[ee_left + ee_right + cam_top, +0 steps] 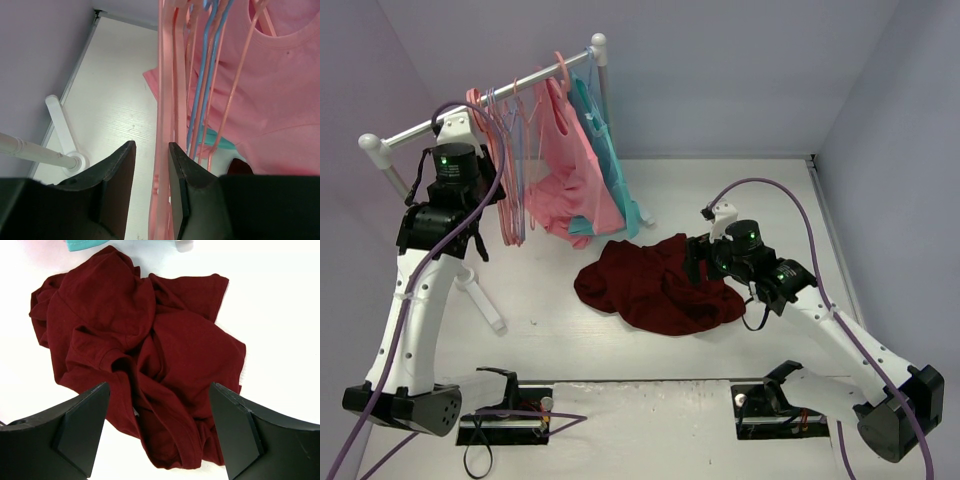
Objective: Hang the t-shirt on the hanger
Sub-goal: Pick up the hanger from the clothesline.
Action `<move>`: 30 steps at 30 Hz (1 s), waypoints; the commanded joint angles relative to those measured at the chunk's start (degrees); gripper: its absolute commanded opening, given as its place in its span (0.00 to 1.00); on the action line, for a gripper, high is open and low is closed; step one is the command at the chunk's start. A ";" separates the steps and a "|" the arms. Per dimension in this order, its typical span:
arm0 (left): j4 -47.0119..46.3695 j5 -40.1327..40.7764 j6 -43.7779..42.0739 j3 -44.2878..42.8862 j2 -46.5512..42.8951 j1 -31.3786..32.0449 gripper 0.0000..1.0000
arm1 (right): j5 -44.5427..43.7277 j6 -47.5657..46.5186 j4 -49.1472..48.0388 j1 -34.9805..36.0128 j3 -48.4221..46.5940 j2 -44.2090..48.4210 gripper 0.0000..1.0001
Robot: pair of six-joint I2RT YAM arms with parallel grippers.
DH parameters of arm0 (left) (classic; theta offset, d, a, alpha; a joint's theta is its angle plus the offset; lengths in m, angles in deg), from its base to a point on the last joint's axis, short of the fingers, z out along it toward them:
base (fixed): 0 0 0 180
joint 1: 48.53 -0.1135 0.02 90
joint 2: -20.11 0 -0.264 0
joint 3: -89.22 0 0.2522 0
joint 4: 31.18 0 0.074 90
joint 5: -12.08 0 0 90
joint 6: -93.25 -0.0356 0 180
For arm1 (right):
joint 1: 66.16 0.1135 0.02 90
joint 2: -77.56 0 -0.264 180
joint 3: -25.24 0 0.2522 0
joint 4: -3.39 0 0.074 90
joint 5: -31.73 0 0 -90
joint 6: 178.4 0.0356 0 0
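Observation:
The dark maroon t-shirt (655, 285) lies crumpled on the white table, filling the right wrist view (150, 340). My right gripper (698, 262) hovers over its right edge, open wide (159, 400), with folds of the shirt below and between the fingers but nothing clamped. The salmon-pink hanger (165, 100) hangs on the rack among other hangers (510, 215). My left gripper (151, 150) stands around its lower part. The hanger rests against the right finger, and a strip of table shows between it and the left finger.
A clothes rack rail (490, 105) runs across the back left, its white foot (485, 300) on the table. A pink garment (565, 170) and a teal garment (620, 190) hang from it. Thin blue-tinted hangers (202, 90) hang beside the salmon one.

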 commanded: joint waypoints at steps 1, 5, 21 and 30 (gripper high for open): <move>-2.14 -1.59 -0.45 -2.04 0.32 -0.33 0.28 | 0.52 -0.95 -2.65 0.36 -0.23 0.79 0.77; -2.37 -0.89 1.92 -1.49 1.32 -0.25 0.28 | 0.53 -0.77 -2.60 0.36 -0.18 0.41 0.77; -8.03 8.52 9.61 3.40 -0.35 -0.30 0.24 | 0.96 -0.77 -2.65 0.36 -0.05 -0.19 0.77; -13.21 1.20 8.79 5.61 -0.71 -0.25 0.52 | 1.32 -0.95 -2.74 0.36 0.04 -0.72 0.77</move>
